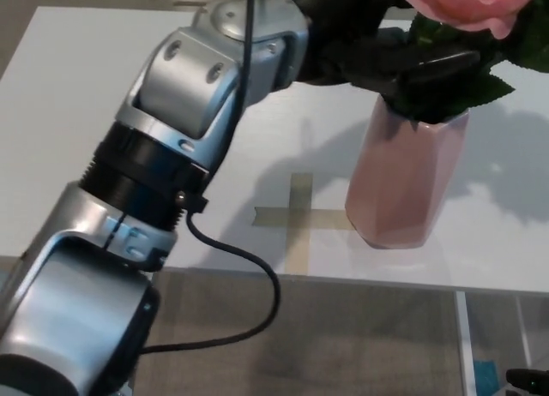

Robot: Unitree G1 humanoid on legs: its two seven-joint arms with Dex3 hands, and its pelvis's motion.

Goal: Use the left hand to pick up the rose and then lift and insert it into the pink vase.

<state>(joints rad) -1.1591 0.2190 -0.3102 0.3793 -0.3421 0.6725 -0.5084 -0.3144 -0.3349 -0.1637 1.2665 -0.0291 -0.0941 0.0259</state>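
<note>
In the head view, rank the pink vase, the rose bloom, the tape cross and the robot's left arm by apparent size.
1. left arm, though nearness to the camera inflates it
2. pink vase
3. rose bloom, partly cut off by the frame
4. tape cross

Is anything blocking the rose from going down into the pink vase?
Nothing visible is in the way. The left hand holds the rose right over the pink vase, and the leaves already cover its mouth. Only the white table surrounds the vase.
</note>
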